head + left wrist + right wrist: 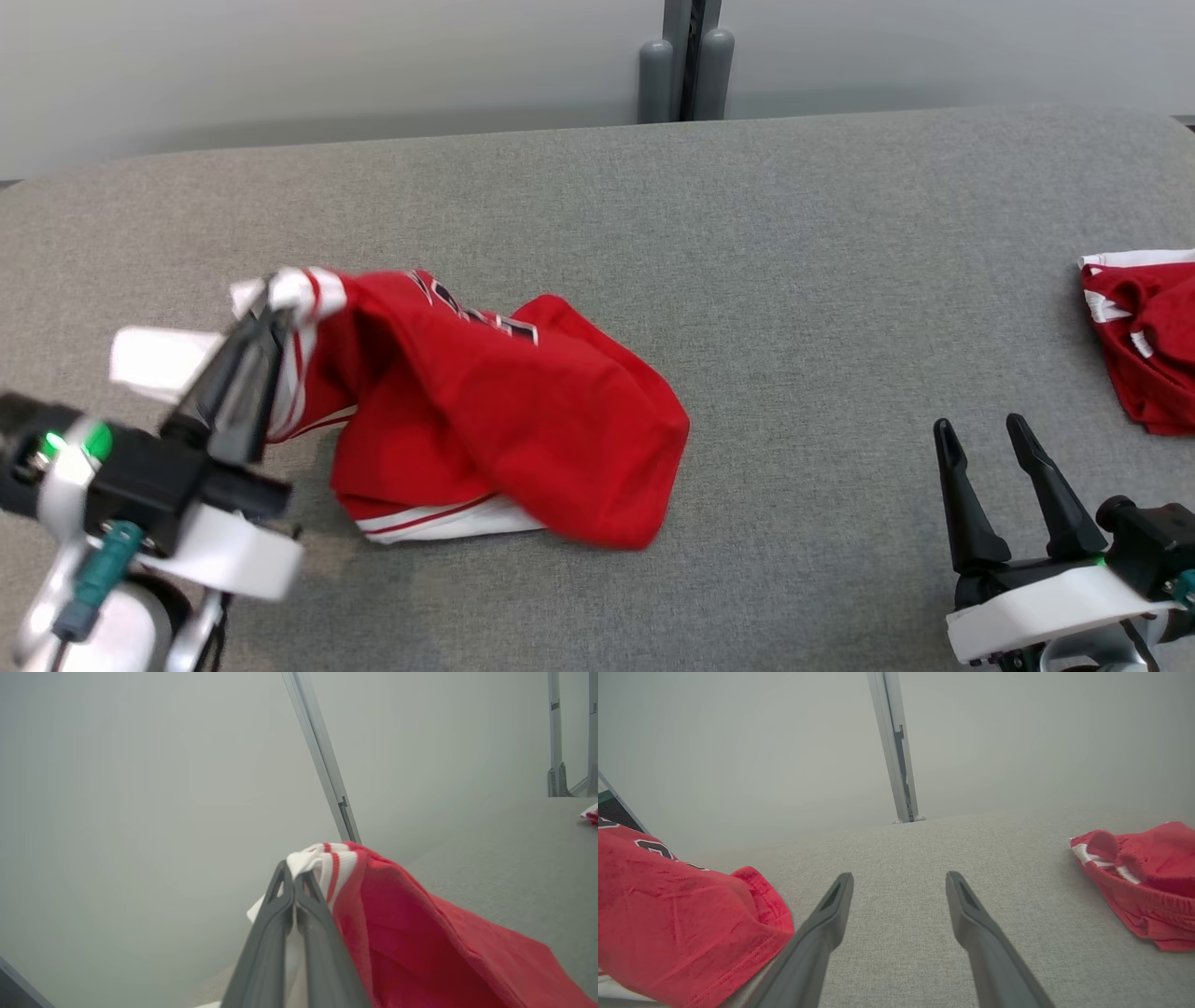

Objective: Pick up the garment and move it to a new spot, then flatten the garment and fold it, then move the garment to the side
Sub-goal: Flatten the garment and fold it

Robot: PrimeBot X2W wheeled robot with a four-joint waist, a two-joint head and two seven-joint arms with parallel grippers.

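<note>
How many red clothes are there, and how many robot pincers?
Red clothes: 2, the red jersey held by the left pincer and the other red garment lying at the right.
Pincers: 2, the left shut on the jersey, the right pincer open.
Total: 4.

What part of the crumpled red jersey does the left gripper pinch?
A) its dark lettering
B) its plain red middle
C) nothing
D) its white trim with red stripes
D: the left gripper is shut on the white red-striped trim at the edge of the crumpled red jersey.
</note>
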